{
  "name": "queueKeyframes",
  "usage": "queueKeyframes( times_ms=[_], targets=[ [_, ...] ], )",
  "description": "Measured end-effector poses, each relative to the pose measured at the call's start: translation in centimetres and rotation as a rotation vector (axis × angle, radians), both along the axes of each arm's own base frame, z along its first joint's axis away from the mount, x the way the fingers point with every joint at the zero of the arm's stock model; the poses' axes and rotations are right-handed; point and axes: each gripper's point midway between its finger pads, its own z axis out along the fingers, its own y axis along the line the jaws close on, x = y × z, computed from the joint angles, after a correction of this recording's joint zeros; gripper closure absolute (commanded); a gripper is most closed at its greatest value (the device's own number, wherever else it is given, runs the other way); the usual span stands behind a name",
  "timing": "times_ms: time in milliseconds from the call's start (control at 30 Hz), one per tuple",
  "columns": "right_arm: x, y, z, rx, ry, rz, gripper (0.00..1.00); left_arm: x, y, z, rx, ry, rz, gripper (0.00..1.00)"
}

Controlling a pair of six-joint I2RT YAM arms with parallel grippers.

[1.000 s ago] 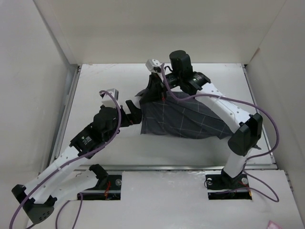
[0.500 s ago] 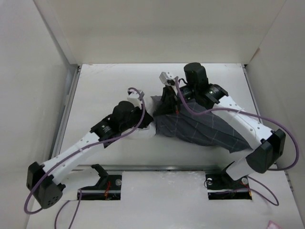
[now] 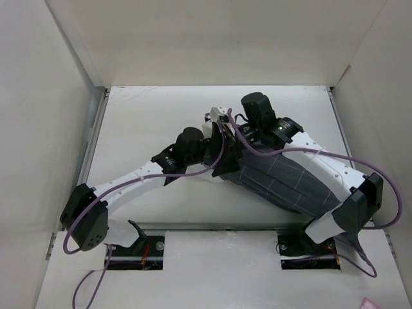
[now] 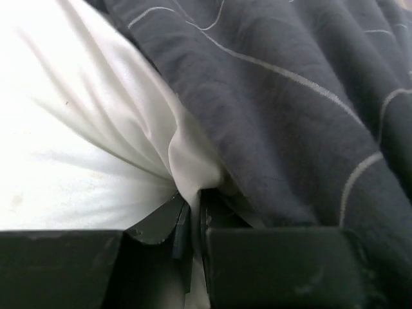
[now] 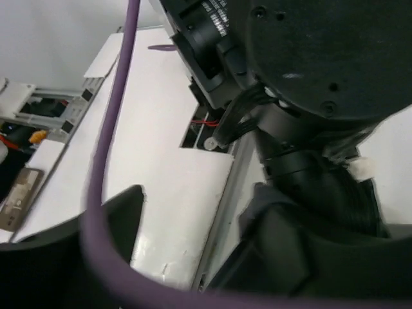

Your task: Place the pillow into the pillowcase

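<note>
The dark grey checked pillowcase (image 3: 280,183) lies slanted across the middle right of the table, bulging. In the top view the pillow is mostly hidden under it and the arms. The left wrist view shows the white pillow (image 4: 77,141) beside the pillowcase (image 4: 290,116), whose edge lies over it. My left gripper (image 4: 193,222) is shut on a fold of the white pillow fabric, at the case's left end (image 3: 212,154). My right gripper (image 5: 206,238) stands open with nothing between its fingers, just above the same end (image 3: 225,136).
The left arm's black wrist joint (image 5: 309,64) and a purple cable (image 5: 109,148) fill much of the right wrist view. White walls (image 3: 71,96) close in the table on three sides. A metal rail (image 3: 219,225) runs along the near edge.
The left gripper shut on the pillow and pushed right toward the pillowcase. The right gripper opened and let go of the pillowcase edge. The pillowcase has shifted right and nearer.
</note>
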Motion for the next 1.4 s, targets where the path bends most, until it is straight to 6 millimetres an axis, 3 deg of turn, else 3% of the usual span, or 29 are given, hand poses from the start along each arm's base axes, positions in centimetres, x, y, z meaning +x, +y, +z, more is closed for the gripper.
queueKeyframes(
  times_ms=[33, 100, 233, 333, 467, 600, 733, 800, 867, 933, 1033, 1133, 1167, 1200, 1300, 1400],
  targets=[
    [-0.3, -0.1, 0.2, -0.007, 0.007, 0.002, 0.08, 0.1, 0.2, 0.0, 0.005, -0.004, 0.009, 1.00],
    [-0.8, -0.1, 0.5, -0.027, 0.006, -0.014, 0.00, 0.2, 0.8, -0.2, 0.016, -0.014, 0.040, 1.00],
    [-0.5, -0.3, 0.7, -0.077, -0.026, -0.117, 0.00, -0.2, 2.4, 0.3, 0.021, -0.046, 0.092, 1.00],
    [0.5, -1.5, 1.7, -0.108, -0.083, -0.299, 0.00, -0.2, 3.8, 0.3, 0.033, -0.051, 0.140, 1.00],
    [2.9, -5.6, 4.0, -0.124, -0.152, -0.670, 0.00, -0.2, 5.0, 0.0, 0.050, -0.038, 0.178, 1.00],
    [4.8, -11.8, 6.9, -0.106, -0.160, -1.079, 0.00, 0.1, 5.6, -0.5, 0.067, -0.024, 0.203, 1.00],
    [6.4, -15.7, 7.2, -0.121, -0.125, -1.337, 0.00, 0.2, 5.8, -0.6, 0.073, -0.022, 0.210, 1.00],
    [7.8, -17.0, 6.1, -0.171, -0.101, -1.460, 0.00, 0.2, 5.9, -0.6, 0.074, -0.022, 0.209, 1.00],
    [9.8, -18.0, 3.6, -0.276, -0.074, -1.569, 0.00, 0.2, 5.9, -0.7, 0.079, -0.021, 0.209, 1.00],
    [12.0, -18.6, 0.6, -0.395, -0.041, -1.646, 0.00, 0.2, 6.1, -0.8, 0.084, -0.021, 0.213, 1.00],
    [15.0, -20.1, -5.5, -0.592, 0.025, -1.708, 0.00, 0.0, 6.5, -0.6, 0.087, -0.025, 0.221, 1.00],
    [16.2, -20.7, -11.1, -0.758, 0.101, -1.660, 0.16, -0.3, 7.2, -0.3, 0.084, -0.038, 0.231, 1.00],
    [16.4, -20.3, -12.2, -0.788, 0.116, -1.622, 0.29, -0.4, 7.4, -0.3, 0.083, -0.042, 0.234, 1.00],
    [16.6, -19.4, -13.2, -0.801, 0.132, -1.568, 0.65, -0.6, 7.6, -0.4, 0.085, -0.042, 0.236, 1.00],
    [17.3, -15.8, -15.2, -0.794, 0.163, -1.377, 1.00, -0.8, 7.9, -1.0, 0.100, -0.035, 0.236, 1.00],
    [18.5, -12.6, -15.0, -0.762, 0.144, -1.226, 1.00, -0.9, 8.3, -1.7, 0.117, -0.022, 0.245, 1.00]
  ],
)
